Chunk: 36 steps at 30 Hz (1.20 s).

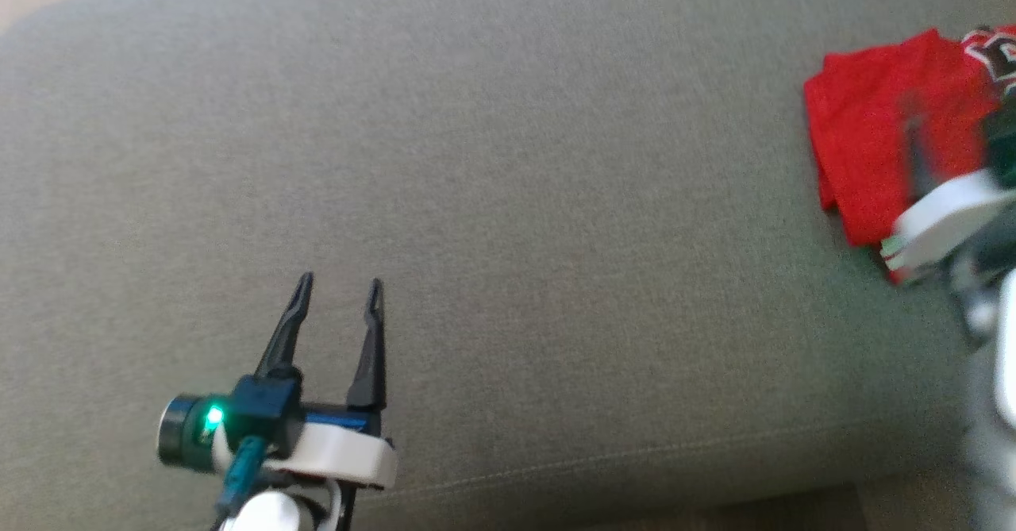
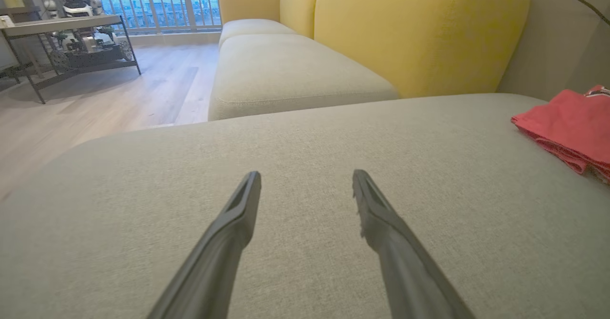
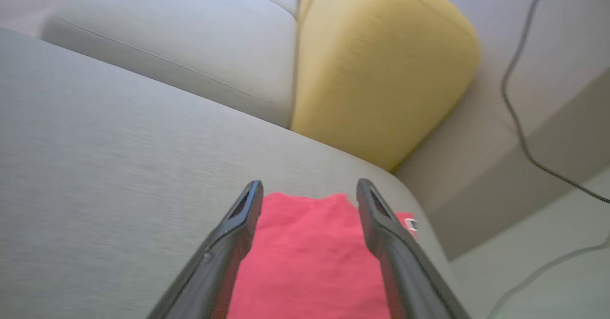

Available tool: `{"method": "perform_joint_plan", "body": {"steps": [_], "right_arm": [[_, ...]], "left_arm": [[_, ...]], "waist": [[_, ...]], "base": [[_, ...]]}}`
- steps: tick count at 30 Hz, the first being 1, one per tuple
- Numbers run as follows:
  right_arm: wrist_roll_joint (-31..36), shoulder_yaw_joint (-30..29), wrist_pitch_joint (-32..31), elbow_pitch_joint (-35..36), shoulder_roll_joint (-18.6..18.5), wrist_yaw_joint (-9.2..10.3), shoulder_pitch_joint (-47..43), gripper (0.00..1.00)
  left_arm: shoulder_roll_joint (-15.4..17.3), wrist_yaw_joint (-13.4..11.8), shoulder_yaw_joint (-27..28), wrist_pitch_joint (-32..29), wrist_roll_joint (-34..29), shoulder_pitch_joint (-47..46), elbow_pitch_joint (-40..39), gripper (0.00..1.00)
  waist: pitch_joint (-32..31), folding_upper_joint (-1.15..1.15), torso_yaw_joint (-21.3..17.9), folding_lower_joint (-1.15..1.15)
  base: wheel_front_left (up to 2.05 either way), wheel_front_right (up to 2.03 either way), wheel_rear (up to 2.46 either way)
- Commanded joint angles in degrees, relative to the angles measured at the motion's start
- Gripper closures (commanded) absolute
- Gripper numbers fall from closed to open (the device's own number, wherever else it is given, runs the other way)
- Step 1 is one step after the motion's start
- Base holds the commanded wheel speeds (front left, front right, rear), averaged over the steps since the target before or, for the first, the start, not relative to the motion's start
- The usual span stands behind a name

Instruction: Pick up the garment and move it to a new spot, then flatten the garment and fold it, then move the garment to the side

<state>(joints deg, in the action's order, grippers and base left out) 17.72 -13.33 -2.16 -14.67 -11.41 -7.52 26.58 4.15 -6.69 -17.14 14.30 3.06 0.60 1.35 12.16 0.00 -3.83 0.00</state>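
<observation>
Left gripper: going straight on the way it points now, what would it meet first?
Nothing close: the left gripper, open, points along the grey cushion. It would probably skim that cushion's far edge, then reach the beige seat beyond; depth is unclear. The red garment lies off that line.

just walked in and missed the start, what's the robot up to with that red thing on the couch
A two-armed robot is tidying a red garment on a grey sofa cushion. The garment lies folded at the cushion's right end. The right gripper is over it, jaws apart, gripping nothing. The left gripper hangs open over bare cushion, well apart from the garment.
</observation>
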Motion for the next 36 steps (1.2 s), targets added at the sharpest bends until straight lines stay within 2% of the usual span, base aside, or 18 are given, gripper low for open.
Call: {"method": "perform_joint_plan", "body": {"steps": [1,3,6,13,23,36], "right_arm": [[-1.0,1.7,0.9,2.7,0.4,0.03,-0.6,0.00],[-3.9,3.9,2.6,3.6,3.7,0.03,-3.1,0.00],[-8.7,6.8,6.9,2.9,6.3,0.03,-7.2,0.00],[-14.2,8.8,16.5,-0.3,8.4,0.03,-15.8,0.00],[-23.1,11.7,17.1,7.9,8.5,0.03,-26.6,0.00],[-26.1,12.8,17.2,8.3,8.5,0.03,-29.9,0.00]], "left_arm": [[-0.2,-0.5,2.4,0.7,0.6,-0.1,-2.3,0.00],[-0.5,-1.0,3.3,0.7,2.0,0.7,-2.9,0.00],[-0.8,-0.9,4.2,0.7,4.0,1.6,-3.8,0.00],[-1.1,-0.8,5.4,0.7,5.6,4.4,-5.0,0.00],[-1.2,-0.8,8.0,0.7,5.1,9.5,-5.4,0.00],[-1.3,0.2,8.8,0.7,4.2,10.7,-3.9,0.00]], "waist": [[-1.8,0.00,1.3,0.00],[-3.2,0.00,2.1,0.00],[-5.1,0.00,3.6,0.00],[-9.8,0.00,6.7,0.00],[-14.0,0.00,7.6,0.00],[-15.2,0.00,6.3,0.00]], "base": [[0.00,0.00,0.00],[0.00,0.00,0.00],[0.00,0.00,0.00],[0.00,0.00,0.00],[0.00,0.00,0.00],[0.00,0.00,0.00]]}}
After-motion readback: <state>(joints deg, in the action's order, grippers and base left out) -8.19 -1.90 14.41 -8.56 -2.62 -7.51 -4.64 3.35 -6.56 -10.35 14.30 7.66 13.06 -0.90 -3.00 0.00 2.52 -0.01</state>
